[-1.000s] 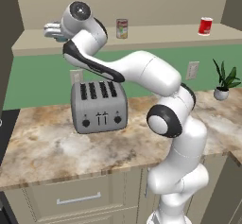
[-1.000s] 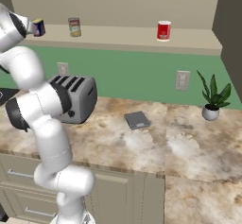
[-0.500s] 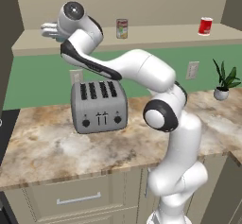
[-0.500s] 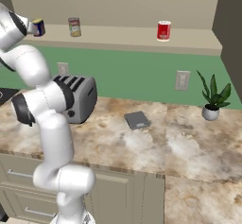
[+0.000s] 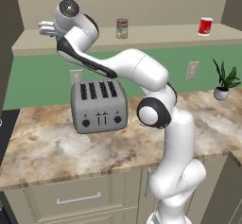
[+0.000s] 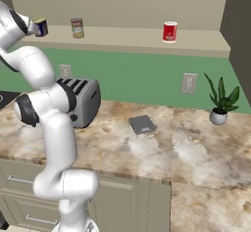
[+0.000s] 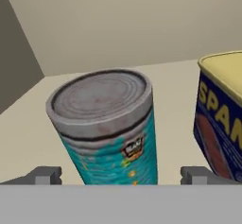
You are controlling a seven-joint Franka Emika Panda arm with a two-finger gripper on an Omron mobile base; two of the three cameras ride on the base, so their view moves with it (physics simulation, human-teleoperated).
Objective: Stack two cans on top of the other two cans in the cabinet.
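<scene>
Left base view: the arm reaches up to the 10 o'clock corner, its pincer at the left end of the cabinet shelf. The pale can with a red-and-tan label stands on the shelf towards 12 o'clock, and the bright red can stands alone far off at 2 o'clock. Nothing rests on top of either. Below, a toaster sits on the worktop.

Right base view: the dark blue can sits at 10 o'clock on the shelf, just beside the arm's wrist, with the pale can near it to the right and the red can well apart at 1 o'clock. A potted plant stands on the worktop at 3 o'clock.

Hand view: the teal-blue can stands upright at centre, between the two finger tips, which are spread wide on either side and not touching it. The dark blue can stands just beside it at 3 o'clock.

The pincer is fully spread and holds nothing. Judging from this, no stacking is done: all four cans stand on the shelf, and the first grasp, on the teal can, is about to be made. Both lifts and placements remain.
</scene>
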